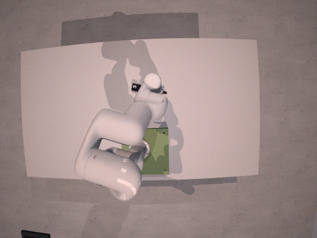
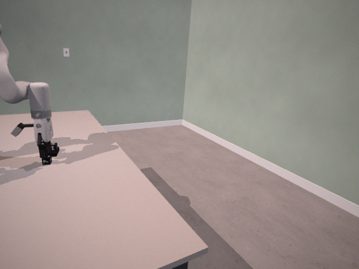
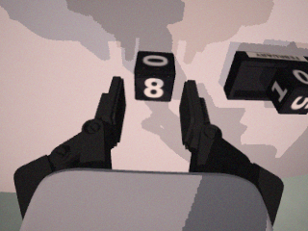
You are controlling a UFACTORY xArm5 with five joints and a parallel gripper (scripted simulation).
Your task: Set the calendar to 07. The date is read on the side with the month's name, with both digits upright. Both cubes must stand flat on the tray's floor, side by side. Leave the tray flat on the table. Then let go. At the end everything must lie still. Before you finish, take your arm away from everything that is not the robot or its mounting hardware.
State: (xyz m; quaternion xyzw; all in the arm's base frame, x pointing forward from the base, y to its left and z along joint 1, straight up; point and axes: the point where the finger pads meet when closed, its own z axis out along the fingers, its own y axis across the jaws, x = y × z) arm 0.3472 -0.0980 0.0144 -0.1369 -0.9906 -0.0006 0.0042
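Note:
My gripper is half open and empty. Its fingers stand on either side of a loose black cube, with a gap on each side in the wrist view. That view shows the cube's 8 and, beyond it, a 0; the exterior view shows a 7. The black tray is to the right in the wrist view, its FEBRUARY strip along the far edge, upside down. Its left part is empty. A second cube sits askew at its right, showing 1, 0 and 5, partly cut off. The arm hides the loose cube in the top view.
The white table top carries the arm's green base plate near one long edge. The tray stands close beside the finger on the wrist view's right. Arm shadows cross the table around the cubes.

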